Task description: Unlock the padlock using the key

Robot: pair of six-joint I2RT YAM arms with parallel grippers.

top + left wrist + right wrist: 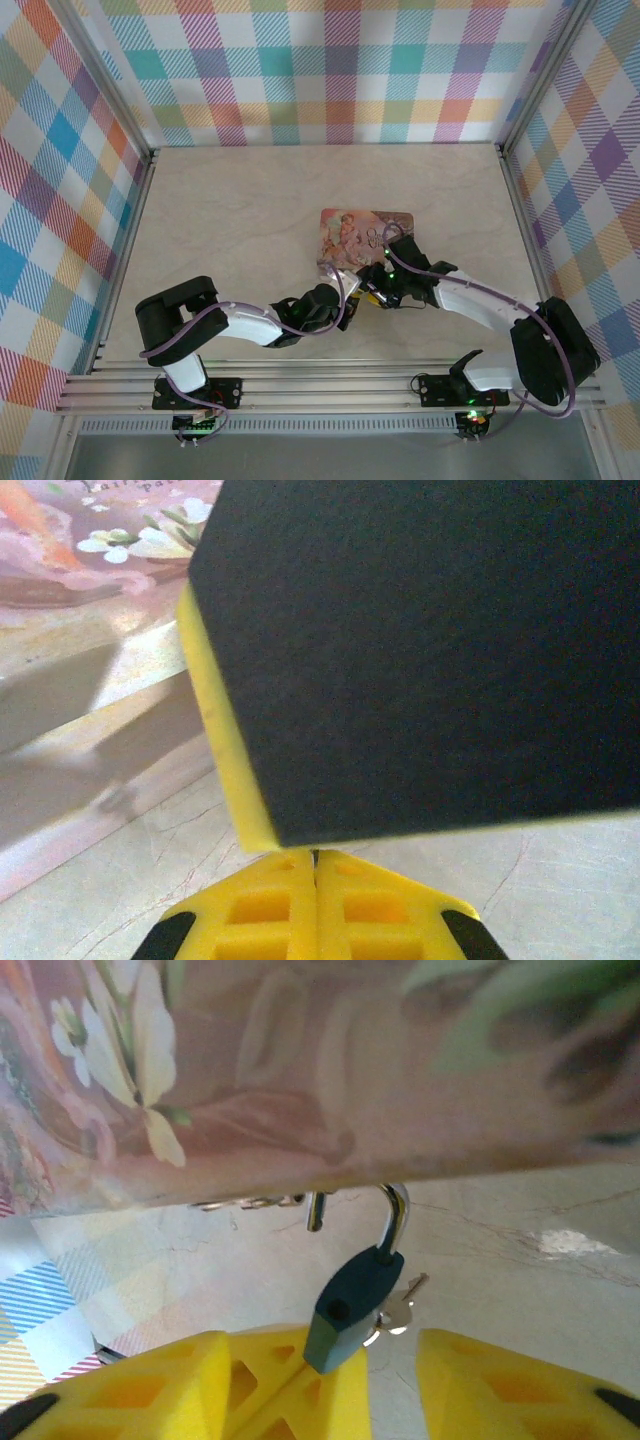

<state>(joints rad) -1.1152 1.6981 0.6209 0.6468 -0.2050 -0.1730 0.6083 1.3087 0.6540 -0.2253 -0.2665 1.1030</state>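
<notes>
The padlock has a dark blue-green body and a silver shackle. One shackle leg stands free of the body, so the lock is open. A silver key pokes out behind the body. In the right wrist view, the padlock's lower corner sits in the seam of my left gripper's shut yellow fingers. My right gripper is open, one finger on each side of the lock and touching nothing. In the left wrist view my left gripper is shut, and the right gripper's black pad hides the lock. Both grippers meet just below the pink box.
The pink illustrated box lies flat on the marble-look table, right behind the lock; its edge hangs over the shackle. A small metal ring shows under that edge. Checked walls enclose the table.
</notes>
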